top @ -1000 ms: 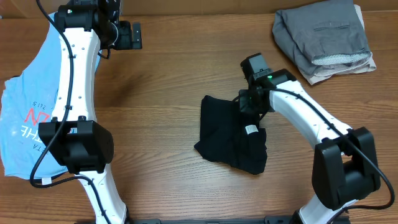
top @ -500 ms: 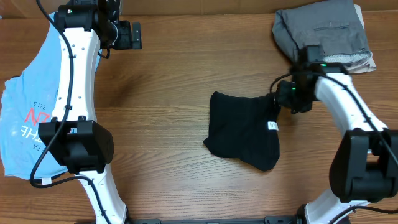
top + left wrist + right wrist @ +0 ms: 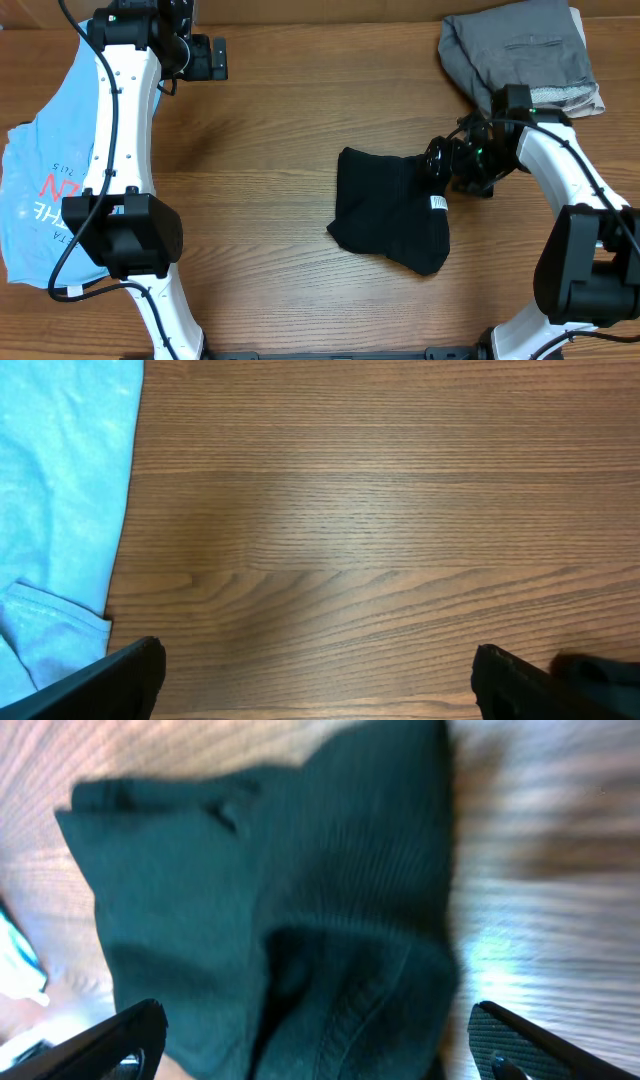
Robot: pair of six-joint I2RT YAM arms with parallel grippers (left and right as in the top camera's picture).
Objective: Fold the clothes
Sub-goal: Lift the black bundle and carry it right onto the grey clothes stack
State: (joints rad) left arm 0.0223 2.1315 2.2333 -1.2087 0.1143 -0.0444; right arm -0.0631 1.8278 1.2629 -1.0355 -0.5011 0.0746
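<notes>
Cloth of black colour, the T-shirt, lies as a folded bundle on the wooden table, a little right of the middle. Its small white label shows on the right side. We see the right gripper at the upper right edge of this bundle. In the right wrist view, which is blurred, its fingers stand wide apart with the black fabric below and between them, and they clamp nothing. The left gripper hangs at the far left part of the table, its jaws also spread wide over bare wood, holding nothing, near the light blue shirt. The grey trousers lie folded at the far right corner, apart from the T-shirt.
</notes>
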